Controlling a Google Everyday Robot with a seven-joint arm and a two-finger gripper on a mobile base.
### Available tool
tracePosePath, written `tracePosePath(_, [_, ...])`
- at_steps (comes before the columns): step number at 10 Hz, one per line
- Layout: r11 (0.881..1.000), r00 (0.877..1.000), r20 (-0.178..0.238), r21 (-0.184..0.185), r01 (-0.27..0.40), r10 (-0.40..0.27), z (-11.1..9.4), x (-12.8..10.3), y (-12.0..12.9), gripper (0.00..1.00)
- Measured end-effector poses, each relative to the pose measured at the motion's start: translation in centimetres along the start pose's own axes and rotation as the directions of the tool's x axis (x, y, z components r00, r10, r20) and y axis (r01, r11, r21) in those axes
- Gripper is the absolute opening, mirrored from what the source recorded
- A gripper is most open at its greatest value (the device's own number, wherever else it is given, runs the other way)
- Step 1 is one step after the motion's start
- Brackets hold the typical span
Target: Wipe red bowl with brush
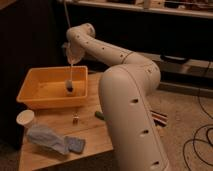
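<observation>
The red bowl (50, 90) is a large orange-yellow rectangular tub on the far left part of the wooden table. The brush (70, 76) stands nearly upright inside it: a thin pale handle with its small dark head (69, 87) down near the tub's floor on the right side. My gripper (72, 56) hangs above the tub's right half at the end of the white arm and holds the top of the brush handle.
A small white round cup (25, 118) stands in front of the tub at the left. A blue-grey cloth (52, 140) lies on the wooden table (90, 135) near the front. A small dark object with a short stem (75, 119) and a green item (99, 115) lie mid-table. My white arm (130, 100) fills the right.
</observation>
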Motion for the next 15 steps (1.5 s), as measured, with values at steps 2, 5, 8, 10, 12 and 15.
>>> tracePosePath(2, [0.999, 1.000, -0.016, -0.021, 0.025, -0.025, -0.7, 1.9, 0.7, 0.00])
tracePosePath(5, [0.999, 0.998, -0.043, -0.015, 0.049, -0.050, -1.3, 4.9, -1.8, 0.00])
tracePosePath(8, [0.998, 0.998, -0.037, 0.033, 0.048, -0.047, -1.6, 5.3, -5.7, 0.00])
tracePosePath(10, [0.997, 0.999, -0.028, 0.064, 0.034, -0.032, -0.9, 3.3, -6.6, 0.00])
tracePosePath(12, [0.995, 0.999, -0.017, 0.093, 0.038, -0.036, 0.2, 0.8, -5.7, 0.00])
tracePosePath(15, [0.995, 0.998, -0.021, 0.080, 0.053, -0.052, 1.6, -0.4, -2.6, 0.00])
